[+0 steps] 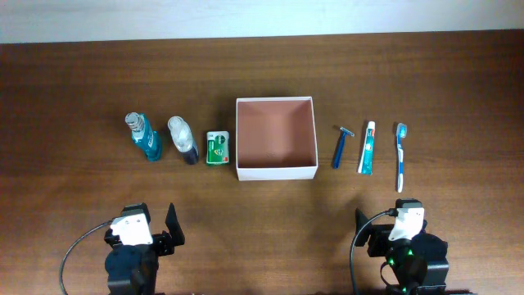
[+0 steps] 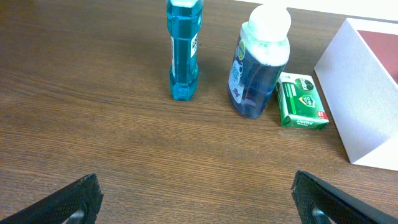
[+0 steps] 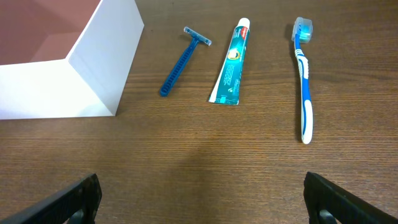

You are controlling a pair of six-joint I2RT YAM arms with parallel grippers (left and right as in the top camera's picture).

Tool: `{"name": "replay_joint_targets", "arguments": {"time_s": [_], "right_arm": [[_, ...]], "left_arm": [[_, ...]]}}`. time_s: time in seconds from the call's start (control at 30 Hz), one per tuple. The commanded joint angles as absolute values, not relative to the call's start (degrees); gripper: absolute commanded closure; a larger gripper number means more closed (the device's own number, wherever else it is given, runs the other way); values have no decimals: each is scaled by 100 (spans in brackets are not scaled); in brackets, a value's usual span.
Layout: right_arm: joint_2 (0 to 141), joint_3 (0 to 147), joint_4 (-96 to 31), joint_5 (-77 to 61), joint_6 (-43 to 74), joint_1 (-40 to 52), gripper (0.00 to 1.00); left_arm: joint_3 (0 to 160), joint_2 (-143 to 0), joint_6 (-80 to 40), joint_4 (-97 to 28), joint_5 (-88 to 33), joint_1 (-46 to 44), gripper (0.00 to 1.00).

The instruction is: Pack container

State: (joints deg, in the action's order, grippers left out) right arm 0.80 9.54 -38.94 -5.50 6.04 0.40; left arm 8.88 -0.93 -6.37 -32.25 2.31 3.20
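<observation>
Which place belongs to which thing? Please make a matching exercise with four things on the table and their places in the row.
Things:
1. razor
2. toothbrush
3. green packet
4. teal mouthwash bottle

Places:
a. far left end of the row
b. directly left of the container
c. directly right of the container
d. far right end of the row

Pairs: 1-c, 2-d, 3-b, 4-a

No wording can be read in full. The teal bottle (image 2: 184, 50) has a white label whose dark letters are cut off at its edge. The green packet (image 2: 301, 101), the toothpaste tube (image 3: 231, 62) and the dark blue bottle (image 2: 256, 74) carry print too small to make out.
</observation>
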Motion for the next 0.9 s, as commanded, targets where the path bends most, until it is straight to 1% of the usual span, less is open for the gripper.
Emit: {"name": "replay_joint_targets", "arguments": {"time_s": [0.0,0.4,0.47,0.57,0.67,0.73,0.87], "right_arm": [[19,923,-3896,-558,648,-3,1],[19,923,-3896,-558,648,-1,1],[19,923,-3898,-558,648,-1,1],[19,923,-3896,-558,648,-3,1],[19,923,-3898,-558,648,-1,1],[19,923,-3896,-558,648,-3,1],[19,923,-3896,-558,648,-1,1]], "left_arm": [[860,-36,-550,-3210,165,353,1],[862,-36,-556,-3072,58,353,1],[952,-36,-607,-3017,-123,353,0],[1503,-248,-941,-3131,-239,353,0],[2084,-762,-956,-3400,-200,353,0],[2698,-1376,-956,-3730,-148,355,1],[4287,-3074,-956,-4517,-1,355,1]]}}
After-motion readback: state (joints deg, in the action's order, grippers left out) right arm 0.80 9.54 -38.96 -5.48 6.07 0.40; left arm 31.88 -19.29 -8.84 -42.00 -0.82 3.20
